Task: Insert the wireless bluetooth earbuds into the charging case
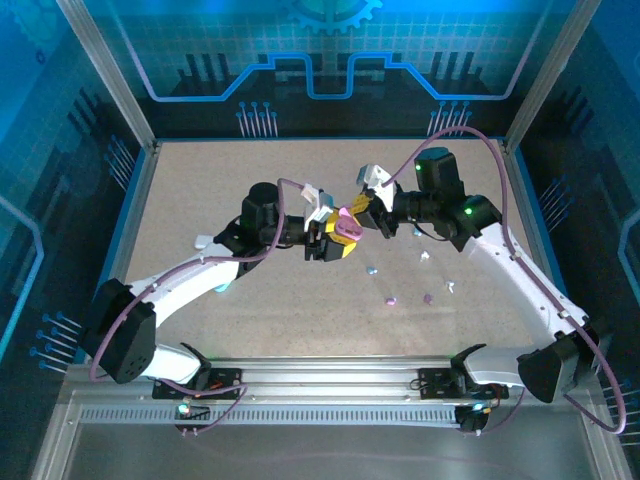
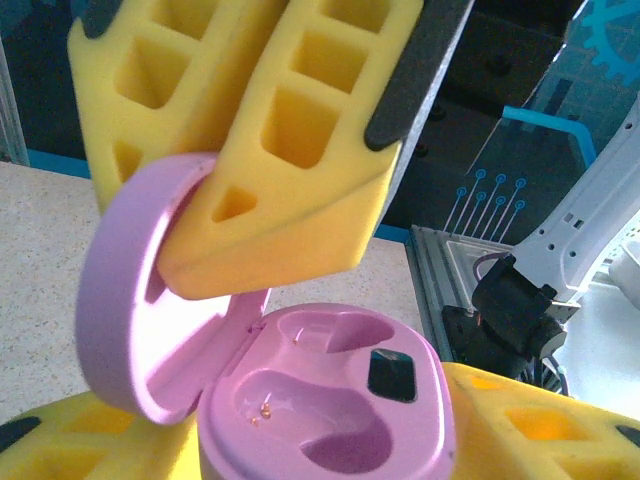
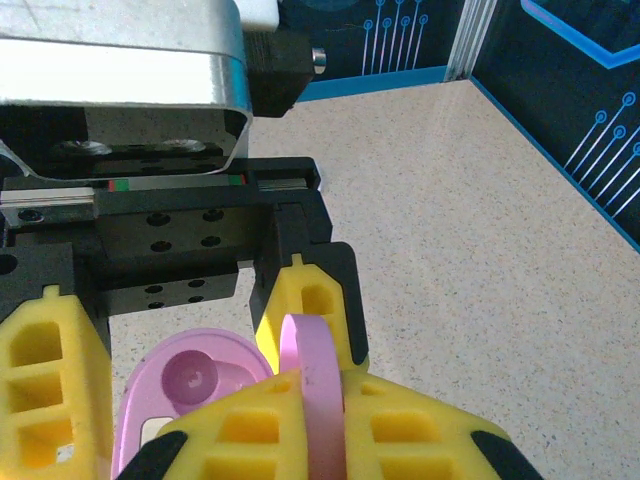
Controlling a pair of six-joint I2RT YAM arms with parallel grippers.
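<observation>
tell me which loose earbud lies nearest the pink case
The pale bud just below-right of the pink case; the other buds lie farther away.

readable text: none that I can make out, no words, brand names or numbers

far wall panel (image 1: 330,60): blue gear emblem (image 1: 335,10) at the top edge, cut off by the frame, with a stepped blue outline under it; pure graphics

side wall panels (image 3: 590,110): the same blue circuit-trace art, thin lines ending in little dots

black rail (image 3: 170,190): tiny red and green marks near each end, seen from the right wrist; too small to tell if they're a label

charging case (image 2: 330,400): plain pink, with a small dark window (image 2: 392,375) in the base; I can't read anything in it
</observation>
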